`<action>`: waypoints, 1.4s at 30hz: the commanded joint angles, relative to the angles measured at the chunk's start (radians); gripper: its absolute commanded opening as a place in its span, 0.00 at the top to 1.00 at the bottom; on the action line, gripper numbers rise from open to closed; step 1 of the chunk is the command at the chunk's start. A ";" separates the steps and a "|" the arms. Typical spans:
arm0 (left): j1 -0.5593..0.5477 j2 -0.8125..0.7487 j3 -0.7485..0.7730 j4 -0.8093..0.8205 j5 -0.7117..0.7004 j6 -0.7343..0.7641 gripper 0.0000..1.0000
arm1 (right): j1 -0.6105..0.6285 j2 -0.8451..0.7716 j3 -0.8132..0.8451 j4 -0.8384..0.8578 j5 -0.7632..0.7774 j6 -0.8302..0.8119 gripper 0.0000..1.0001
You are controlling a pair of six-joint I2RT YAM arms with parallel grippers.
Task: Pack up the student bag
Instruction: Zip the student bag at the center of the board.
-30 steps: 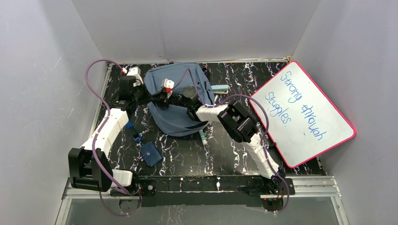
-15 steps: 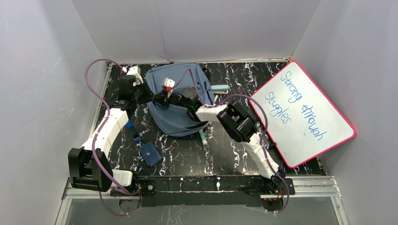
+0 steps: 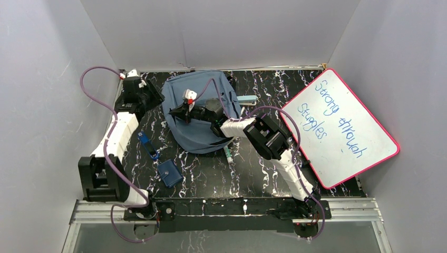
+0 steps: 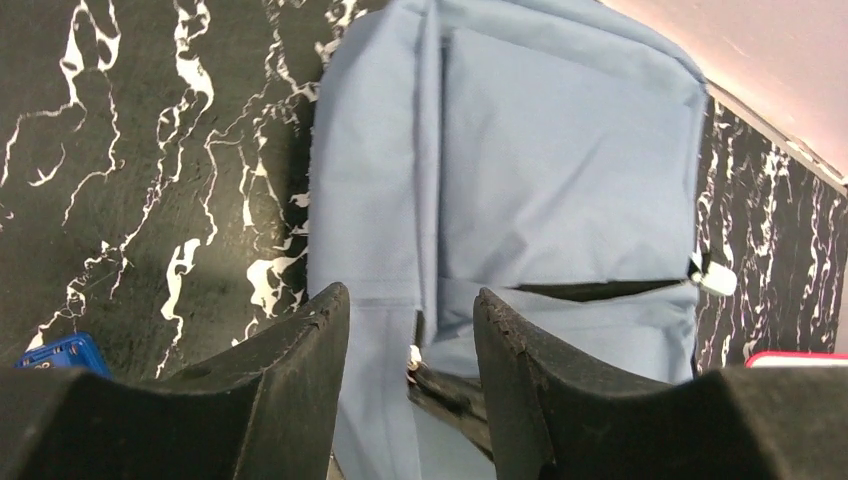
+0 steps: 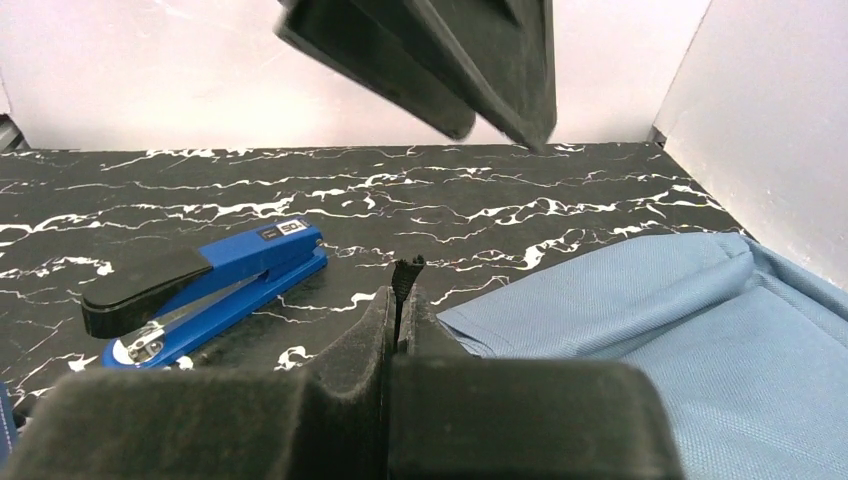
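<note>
The slate-blue student bag [image 3: 203, 113] lies flat at the back middle of the table. In the left wrist view its front pocket [image 4: 560, 170] faces me, with a dark zipper slit [image 4: 600, 290] under it. My left gripper [image 3: 152, 99] hovers off the bag's left edge. Its jaws [image 4: 412, 295] are open with nothing between them. My right gripper [image 3: 176, 112] sits on the bag's left side, shut [image 5: 398, 300] on a thin black fabric tab [image 5: 405, 272] of the bag. Blue bag fabric [image 5: 650, 330] spreads to its right.
A blue stapler [image 3: 148, 146] and a small dark-blue pouch [image 3: 169, 174] lie front left of the bag. A green pen [image 3: 228, 153] pokes out at the bag's front edge and a pale teal item [image 3: 246, 98] at its right. A pink-framed whiteboard [image 3: 337, 126] fills the right side.
My left gripper has opened, let go of the bag and drawn back to the left. My right gripper has closed on the black tab and stayed on the bag.
</note>
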 commanded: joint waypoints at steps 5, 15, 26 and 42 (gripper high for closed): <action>0.057 0.169 0.042 -0.009 0.245 -0.033 0.54 | 0.005 -0.045 -0.020 0.089 -0.047 -0.038 1.00; 0.035 0.243 0.044 -0.019 0.293 0.018 0.54 | 0.004 -0.056 -0.031 0.095 -0.050 -0.050 1.00; -0.001 0.260 0.004 -0.024 0.289 0.057 0.61 | 0.004 -0.072 -0.037 0.095 -0.064 -0.062 1.00; -0.001 0.301 0.020 -0.033 0.255 0.087 1.00 | 0.012 -0.187 -0.156 0.048 -0.154 -0.121 1.00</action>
